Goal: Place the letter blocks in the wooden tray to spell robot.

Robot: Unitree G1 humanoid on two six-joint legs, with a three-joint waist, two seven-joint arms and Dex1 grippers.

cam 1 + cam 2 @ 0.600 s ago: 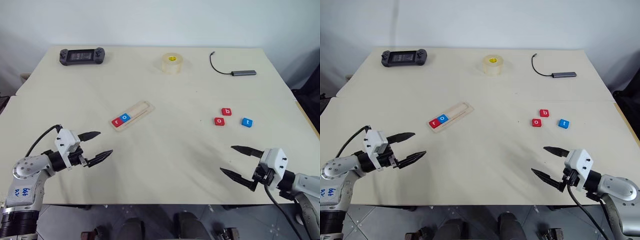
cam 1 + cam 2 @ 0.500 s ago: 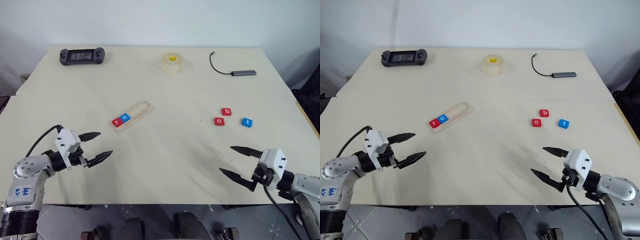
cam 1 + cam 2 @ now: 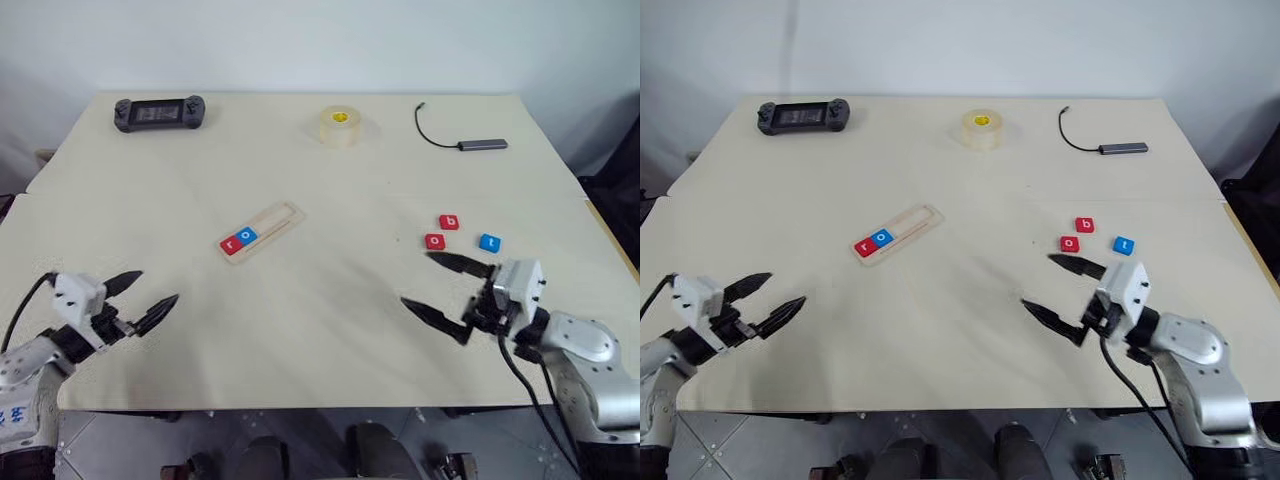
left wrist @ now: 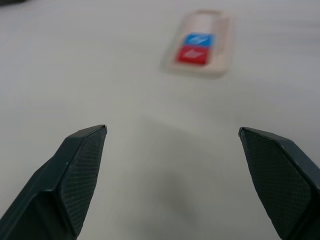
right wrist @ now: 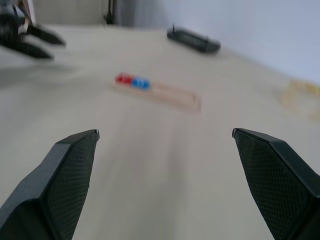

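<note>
1. The right pincer (image 3: 447, 296) hovers over the near part of the worktop (image 3: 320, 330), fingers spread wide and holding nothing. It sits just short of the three loose letter blocks.
2. The left pincer (image 3: 140, 297) hangs near the front left edge of the worktop, well apart from the wooden tray (image 3: 262, 229). It too is wide open and empty.
3. Nearest the right pincer lies the red o block (image 3: 435, 241). The blue t block (image 3: 489, 242) lies just to its right, and the red b block (image 3: 450, 222) just beyond it.
4. The wooden tray lies well to the left of those blocks, set at a slant. Its near end already holds a red r block (image 3: 231, 244) and a blue o block (image 3: 247, 236); the far part is bare.
5. Judging by the spelling, b comes next. The pincer should reach past the red o block without nudging it and close squarely on b's opposite edges.
6. It then wants setting flat beside the blue o block, letter turned to match its neighbours.
</note>
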